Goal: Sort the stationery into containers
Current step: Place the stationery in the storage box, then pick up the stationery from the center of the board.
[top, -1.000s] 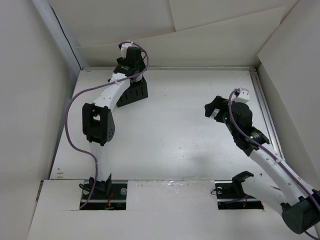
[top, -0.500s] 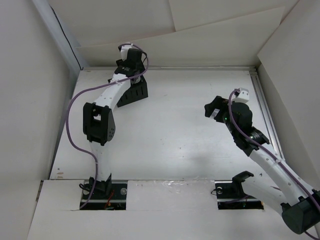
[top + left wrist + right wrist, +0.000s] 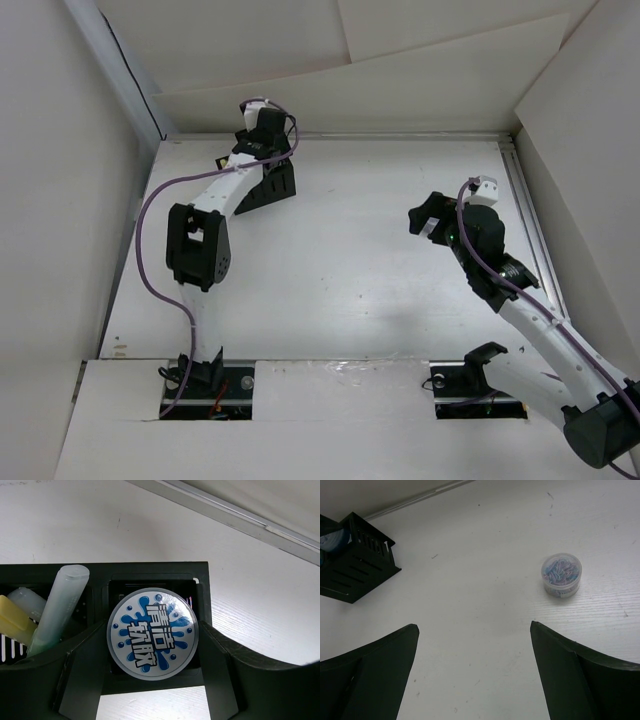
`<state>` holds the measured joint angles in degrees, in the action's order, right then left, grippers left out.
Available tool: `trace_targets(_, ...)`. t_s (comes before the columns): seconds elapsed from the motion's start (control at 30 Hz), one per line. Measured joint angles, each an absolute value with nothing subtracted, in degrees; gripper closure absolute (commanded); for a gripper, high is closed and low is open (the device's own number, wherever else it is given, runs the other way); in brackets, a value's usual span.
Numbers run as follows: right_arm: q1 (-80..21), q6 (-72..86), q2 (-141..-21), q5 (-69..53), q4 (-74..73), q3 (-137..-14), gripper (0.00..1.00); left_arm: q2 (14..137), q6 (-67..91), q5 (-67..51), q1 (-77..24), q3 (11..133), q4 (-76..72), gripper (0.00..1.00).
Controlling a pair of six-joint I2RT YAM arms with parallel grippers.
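1. The left gripper (image 3: 154,647) reaches to the far left of the table (image 3: 350,270) and clamps a round disc (image 3: 152,634) by its edges. The disc hangs over the right compartment of the black box (image 3: 150,569). Held there, it looks lined up for a drop into that slot, though the wrist view cannot show whether it already rests on the bottom.
2. The disc's flat face is turned to the camera. It carries a white label with blue splash marks and black-and-white lettering inside a pale grey rim, and it nearly fills the width of the compartment.
3. The box's left compartment holds a pale translucent stick (image 3: 57,607) leaning upright and a yellow stick (image 3: 15,622) beside it. A third pale piece is tucked behind them.
4. The right gripper (image 3: 472,630) hovers on the right side with its jaws spread wide and nothing between them. It is angled toward a small clear tub (image 3: 561,575) of coloured clips, which stands alone on the table, well apart from the box. By its pose, the tub is the likely next pick.
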<state>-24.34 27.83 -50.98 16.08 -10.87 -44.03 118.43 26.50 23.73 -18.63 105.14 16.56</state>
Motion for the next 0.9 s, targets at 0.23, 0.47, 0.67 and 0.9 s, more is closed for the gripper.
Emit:
trace_targets(0.23, -24.3, 27.8, -51.0, 16.2, -10.9, -44.0, 0.01, 115.3, 27.1, 22.5, -19.3, 103.1, 15.3, 0.32)
trace_targets(0.47, -24.3, 27.8, -51.0, 16.5, -10.9, -44.0, 0.01, 109.7, 27.3, 23.0, -22.6, 103.1, 13.9, 0.35)
trace_targets(0.67, -24.3, 27.8, -51.0, 16.7, -10.9, -44.0, 0.01, 109.6, 27.4, 24.4, -22.5, 103.2, 13.8, 0.34)
trace_targets(0.9, -24.3, 28.3, -49.8, 20.6, -11.0, -43.4, 0.87, 109.6, 27.3, 19.2, -24.7, 99.8, 9.5, 0.41)
